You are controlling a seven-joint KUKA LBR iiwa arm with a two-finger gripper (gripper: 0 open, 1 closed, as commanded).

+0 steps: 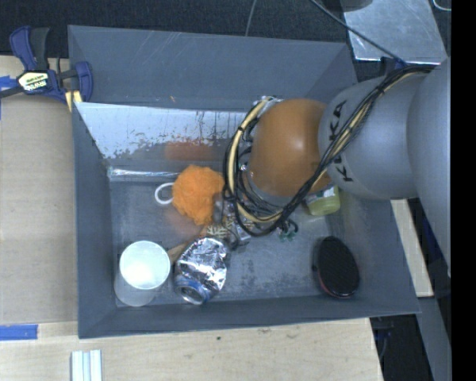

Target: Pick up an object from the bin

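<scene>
One arm (381, 145) lettered KUKA; gripper (232, 227) just beside crushed can (202, 270).

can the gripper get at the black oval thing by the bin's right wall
Probably yes. The black oval thing lies alone, uncovered, on bare floor. The gripper is left of it in the view, by the crushed silver can; only the nearby wall might cramp the approach.

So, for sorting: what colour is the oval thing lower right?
The oval thing is black; camera view.

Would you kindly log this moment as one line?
claw low in bin | between orange puff and crushed can | white cup apart
</scene>
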